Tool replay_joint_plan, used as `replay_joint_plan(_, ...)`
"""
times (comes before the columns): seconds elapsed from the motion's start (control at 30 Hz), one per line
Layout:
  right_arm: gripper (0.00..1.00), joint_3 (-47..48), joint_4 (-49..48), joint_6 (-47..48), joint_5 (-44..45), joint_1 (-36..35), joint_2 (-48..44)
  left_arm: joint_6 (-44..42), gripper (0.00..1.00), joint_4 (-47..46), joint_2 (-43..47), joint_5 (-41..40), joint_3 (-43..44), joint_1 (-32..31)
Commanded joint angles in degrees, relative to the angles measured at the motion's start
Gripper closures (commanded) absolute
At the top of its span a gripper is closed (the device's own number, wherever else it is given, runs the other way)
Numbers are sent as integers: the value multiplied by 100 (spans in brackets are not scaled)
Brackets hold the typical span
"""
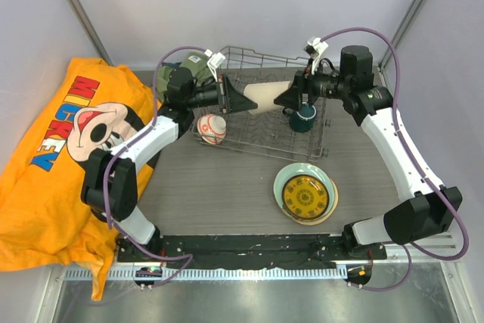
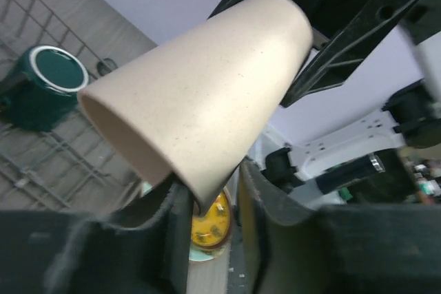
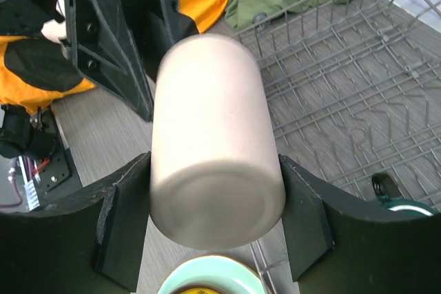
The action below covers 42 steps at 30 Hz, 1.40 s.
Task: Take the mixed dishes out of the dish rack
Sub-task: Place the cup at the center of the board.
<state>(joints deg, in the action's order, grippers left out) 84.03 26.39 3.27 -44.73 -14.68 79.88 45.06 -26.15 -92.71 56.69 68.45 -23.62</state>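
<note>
Beige handleless cup (image 3: 210, 122) sits clamped between the fingers of the right gripper (image 3: 215, 191), its rim between the parted fingers of the left gripper (image 2: 215, 206), so the handover likely needs these to pinch next.

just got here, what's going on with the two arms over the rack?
Looks like a mid-air handover. The right gripper is clamped on the base of the beige cup, held sideways above the dish rack. The left gripper straddles the cup's rim; whether it pinches yet is unclear. The dark teal mug sits in the rack. The small yellow patterned plate lies on the pale green plate on the table, in front of the rack.
</note>
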Motion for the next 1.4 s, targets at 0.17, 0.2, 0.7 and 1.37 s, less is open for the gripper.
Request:
replay_joint_plan(0.17, 72, -141, -398, -116, -361, -44, -183, 1390, 100, -1989, -195, 774, -86, -108)
replay_joint_plan(0.2, 67, -167, -398, -64, -361, -53, -226, 1435, 100, -2086, -195, 782, -94, -99)
replay_joint_plan(0.7, 2, -668, -99, 473, 420, -44, -798, 1340, 100, -1894, -37, 686, -95, 436)
replay_joint_plan(1.37, 0, -660, -90, 710, 1749, -35, -1299, -5146, 100, 6789, 1316, -1528, 1549, 683)
